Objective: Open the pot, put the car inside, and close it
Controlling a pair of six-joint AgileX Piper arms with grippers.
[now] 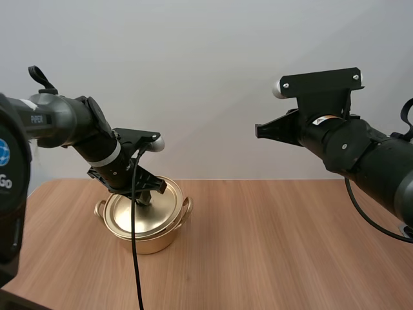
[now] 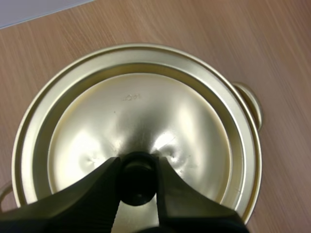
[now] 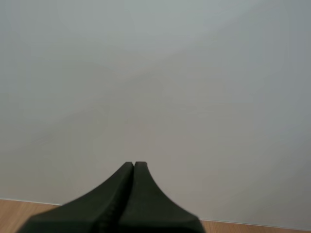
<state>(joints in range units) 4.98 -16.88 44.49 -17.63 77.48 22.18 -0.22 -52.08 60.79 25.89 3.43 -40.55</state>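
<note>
Lid [image 2: 146, 111] held just above gold pot [image 1: 150, 240], toward table's [image 1: 277, 245] left. Its black knob [image 2: 138, 187] is pinched by left gripper [image 2: 137, 167], the nearer arm; lid being lowered onto pot. Right gripper [image 1: 259, 131] held high, well apart, fingers pressed together, empty

Soft, even, bright light falls on everything. The golden lid [image 2: 146, 107] carries a broad pale sheen, strongest just ahead of the left hand [image 2: 137, 166], whose black fingers show little surface detail. Beneath the pot [image 1: 151, 244] the worktop [image 1: 277, 245] bears a faint, soft-edged shadow. The right hand [image 3: 133, 167] stands dark against a flat, evenly lit wall [image 3: 155, 73].
</note>
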